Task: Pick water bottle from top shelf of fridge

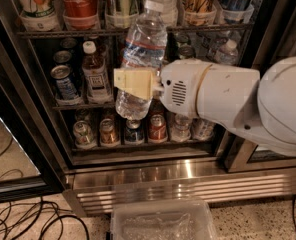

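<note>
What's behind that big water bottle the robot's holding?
Behind the water bottle, held mid-body by the gripper, run the front edge of the top shelf and the dark middle rack. Whatever stands directly behind it there is covered.

Bright gripper before dim fridge; base panel glares.

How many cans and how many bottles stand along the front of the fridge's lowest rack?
Cans: 4
Small clear bottles: 2, partly behind the arm
Total: 6
The gripper, in front of the fridge, holds the water bottle.
</note>
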Controlling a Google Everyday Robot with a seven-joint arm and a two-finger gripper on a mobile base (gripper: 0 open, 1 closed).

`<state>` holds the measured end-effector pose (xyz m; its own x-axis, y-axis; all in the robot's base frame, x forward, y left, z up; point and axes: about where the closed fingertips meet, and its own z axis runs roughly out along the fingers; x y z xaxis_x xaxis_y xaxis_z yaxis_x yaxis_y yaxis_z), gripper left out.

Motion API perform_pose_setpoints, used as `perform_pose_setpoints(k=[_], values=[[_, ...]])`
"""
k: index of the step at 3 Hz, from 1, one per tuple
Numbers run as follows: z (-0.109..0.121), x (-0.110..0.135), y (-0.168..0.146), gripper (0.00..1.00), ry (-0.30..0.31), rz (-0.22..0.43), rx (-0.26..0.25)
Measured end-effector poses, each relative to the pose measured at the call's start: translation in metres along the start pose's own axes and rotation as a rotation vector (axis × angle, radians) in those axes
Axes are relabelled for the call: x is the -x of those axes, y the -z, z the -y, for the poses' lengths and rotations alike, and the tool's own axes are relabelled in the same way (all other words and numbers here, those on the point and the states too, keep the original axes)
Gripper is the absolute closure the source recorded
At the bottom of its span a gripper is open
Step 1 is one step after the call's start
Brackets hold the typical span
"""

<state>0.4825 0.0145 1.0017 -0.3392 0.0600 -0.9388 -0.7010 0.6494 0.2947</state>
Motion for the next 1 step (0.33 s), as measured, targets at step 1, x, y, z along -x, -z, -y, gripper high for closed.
perform_pose_setpoints(k=[1], values=[[0.0004,-0.0026,0.0007,1.0,-0.004,-0.003,-0.003]])
